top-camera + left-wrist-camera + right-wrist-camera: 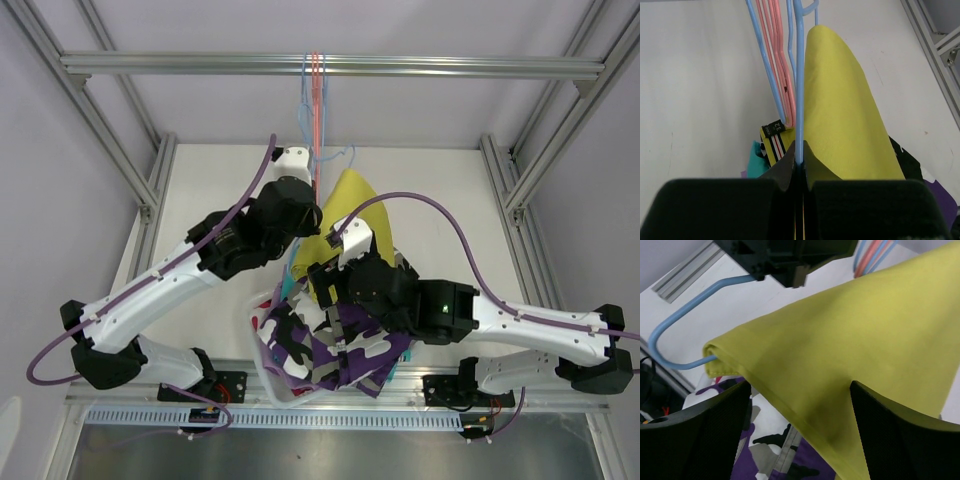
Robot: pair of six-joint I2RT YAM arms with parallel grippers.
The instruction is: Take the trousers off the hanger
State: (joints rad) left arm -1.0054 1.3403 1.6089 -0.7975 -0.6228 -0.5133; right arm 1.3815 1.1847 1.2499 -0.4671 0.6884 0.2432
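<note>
One mustard shorts [840, 100] on one blue hanger [800, 75], left hand [799, 172] pinching hanger, right hand [799, 405] spread wide

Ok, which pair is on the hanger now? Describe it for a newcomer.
From the overhead rail, follow the hangers down. The mustard yellow shorts drape over the blue hanger pinched by the left gripper. Yellow with dark stripes and a black label, unlike the purple camouflage pair heaped nearby.

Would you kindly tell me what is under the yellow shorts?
Below the yellow shorts lie camouflage shorts, and a blue hanger enters the yellow fold. The bar inside the fold and anything further beneath are covered.
</note>
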